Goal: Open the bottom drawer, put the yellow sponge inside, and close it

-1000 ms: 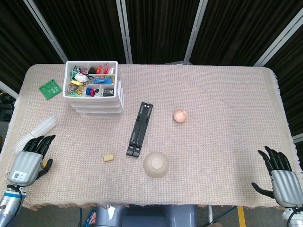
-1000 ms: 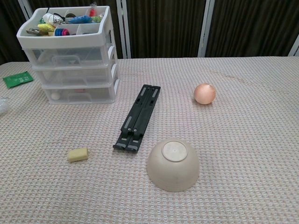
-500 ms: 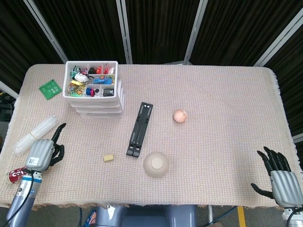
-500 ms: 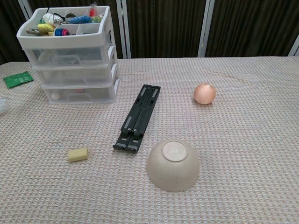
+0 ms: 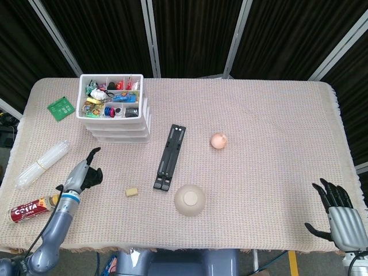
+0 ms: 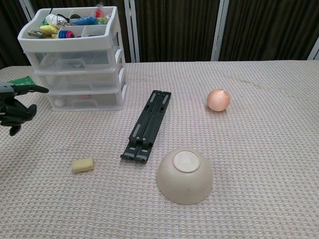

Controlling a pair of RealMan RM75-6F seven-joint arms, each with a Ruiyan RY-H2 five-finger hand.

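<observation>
The white drawer unit (image 5: 115, 112) (image 6: 75, 59) stands at the back left, with all its drawers closed. Its bottom drawer (image 6: 84, 99) sits level with the table. The small yellow sponge (image 5: 133, 191) (image 6: 82, 165) lies on the cloth in front of the unit. My left hand (image 5: 86, 172) (image 6: 15, 107) hovers left of the sponge and short of the drawers. It holds nothing, with one finger stretched toward the unit and the others curled. My right hand (image 5: 339, 215) rests empty with spread fingers at the front right edge, seen only in the head view.
A black folding stand (image 5: 170, 157) (image 6: 147, 124) lies mid-table, with an upturned beige bowl (image 5: 190, 199) (image 6: 185, 176) in front of it. A pink ball (image 5: 218, 140) (image 6: 218, 100) is to the right. A plastic bottle (image 5: 43, 163), Costa coffee bottle and green packet (image 5: 60, 107) lie along the left side.
My left arm has swung forward and right from the front left corner toward the drawers, uncovering the Costa coffee bottle, and now shows in the chest view. The right hand has barely moved.
</observation>
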